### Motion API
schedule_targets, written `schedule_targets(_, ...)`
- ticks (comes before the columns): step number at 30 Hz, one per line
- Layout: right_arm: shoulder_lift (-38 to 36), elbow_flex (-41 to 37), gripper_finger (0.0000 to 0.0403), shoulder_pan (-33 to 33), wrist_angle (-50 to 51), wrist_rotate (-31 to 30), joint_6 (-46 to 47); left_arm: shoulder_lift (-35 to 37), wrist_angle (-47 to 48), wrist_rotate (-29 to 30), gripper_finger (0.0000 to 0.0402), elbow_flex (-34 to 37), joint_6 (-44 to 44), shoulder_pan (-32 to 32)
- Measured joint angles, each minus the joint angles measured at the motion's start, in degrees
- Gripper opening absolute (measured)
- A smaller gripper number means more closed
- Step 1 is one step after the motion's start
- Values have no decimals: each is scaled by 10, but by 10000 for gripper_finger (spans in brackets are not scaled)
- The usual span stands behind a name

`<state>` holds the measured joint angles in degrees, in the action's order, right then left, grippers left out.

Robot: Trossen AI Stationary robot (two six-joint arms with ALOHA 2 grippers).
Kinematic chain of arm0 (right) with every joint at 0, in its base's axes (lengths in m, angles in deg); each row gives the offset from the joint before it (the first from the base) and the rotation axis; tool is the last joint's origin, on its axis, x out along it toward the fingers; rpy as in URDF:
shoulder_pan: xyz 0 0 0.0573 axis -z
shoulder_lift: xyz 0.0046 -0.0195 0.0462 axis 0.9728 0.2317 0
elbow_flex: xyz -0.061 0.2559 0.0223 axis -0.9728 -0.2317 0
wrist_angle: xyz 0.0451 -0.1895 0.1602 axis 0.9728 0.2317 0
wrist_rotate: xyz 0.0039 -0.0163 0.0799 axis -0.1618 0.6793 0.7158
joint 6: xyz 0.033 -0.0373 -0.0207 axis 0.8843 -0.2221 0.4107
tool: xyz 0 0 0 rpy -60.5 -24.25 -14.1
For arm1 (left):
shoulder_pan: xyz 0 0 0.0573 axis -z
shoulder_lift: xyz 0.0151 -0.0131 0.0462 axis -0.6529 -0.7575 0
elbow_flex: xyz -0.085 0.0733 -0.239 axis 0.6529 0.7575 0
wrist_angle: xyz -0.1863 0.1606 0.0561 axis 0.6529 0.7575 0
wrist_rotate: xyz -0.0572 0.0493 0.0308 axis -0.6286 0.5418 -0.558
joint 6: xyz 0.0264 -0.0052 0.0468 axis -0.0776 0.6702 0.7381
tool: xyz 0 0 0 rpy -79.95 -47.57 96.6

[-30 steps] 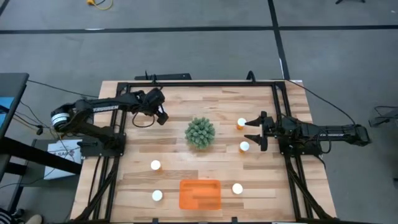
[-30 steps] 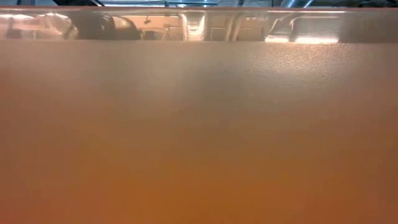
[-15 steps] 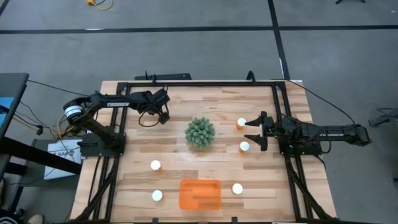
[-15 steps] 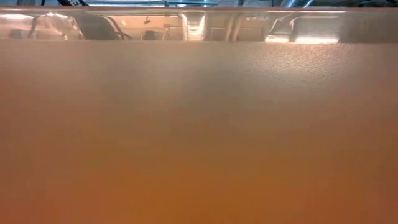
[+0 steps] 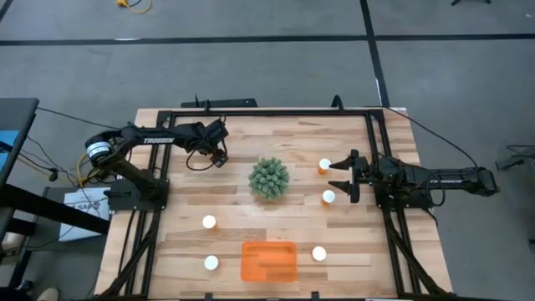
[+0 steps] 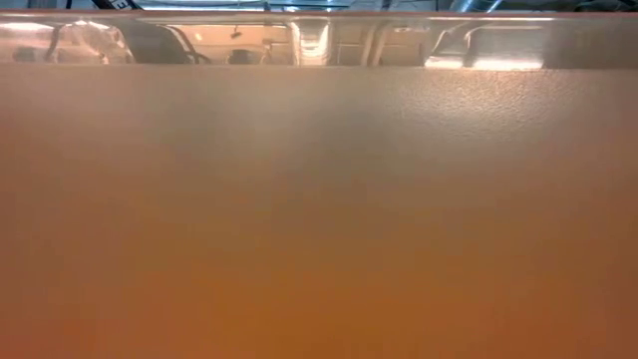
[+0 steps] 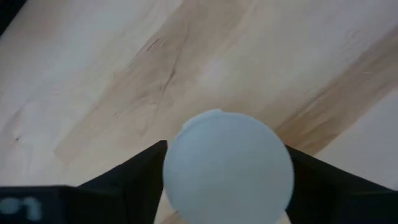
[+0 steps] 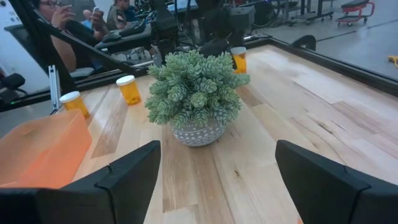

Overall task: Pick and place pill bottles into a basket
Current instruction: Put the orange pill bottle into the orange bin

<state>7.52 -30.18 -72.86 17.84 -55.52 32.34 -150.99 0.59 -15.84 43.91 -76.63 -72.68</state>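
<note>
My left gripper [image 5: 219, 156] hangs over the far left part of the table, left of the green plant [image 5: 269, 178], closing on a pill bottle whose white cap [image 7: 227, 171] fills the left wrist view. The same bottle [image 8: 238, 59] shows beyond the plant in the right wrist view. My right gripper [image 5: 347, 177] waits open at the right edge, between two upright pill bottles [image 5: 324, 165] [image 5: 328, 197]. The orange basket [image 5: 269, 261] lies on its bottom at the near edge. Three more bottles [image 5: 209, 221] [image 5: 211, 262] [image 5: 318, 252] stand around it. My left gripper has the pill bottle between its two fingers [image 7: 140, 177], one on each side of the round white cap [image 7: 174, 163]. The fingers come from above, pointing down. The bottle is upright, and its foot seems to rest on the table.
A black frame [image 5: 267, 111] runs round the wooden table. The plant in its patterned pot [image 8: 198, 132] stands at the middle. The basket's orange wall [image 6: 319, 219] blocks nearly all of the low view. People sit beyond the table's left side [image 8: 56, 18].
My left arm has stretched out, and its gripper has moved a little toward the plant. It has then stayed over the bottle.
</note>
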Motion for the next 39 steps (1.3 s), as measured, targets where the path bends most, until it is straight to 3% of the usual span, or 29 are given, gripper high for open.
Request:
schedule_targets(7,0,0,311,0,0,0,0,1,-11,-6,183,0,-8,0)
schedule_targets(11,0,0,311,0,0,0,0,27,-16,-5,173,0,-15,4)
schedule_targets(18,0,0,311,0,0,0,0,158,-31,-4,201,0,-48,26)
schedule_targets(21,0,0,311,0,0,0,0,222,-32,-34,197,0,-72,49)
schedule_targets(28,0,0,311,0,0,0,0,305,-80,-107,182,0,-124,173)
schedule_targets(34,0,0,311,0,0,0,0,282,-144,-94,190,0,-144,312)
schedule_targets(39,0,0,311,0,0,0,0,236,-212,-80,184,0,-148,388)
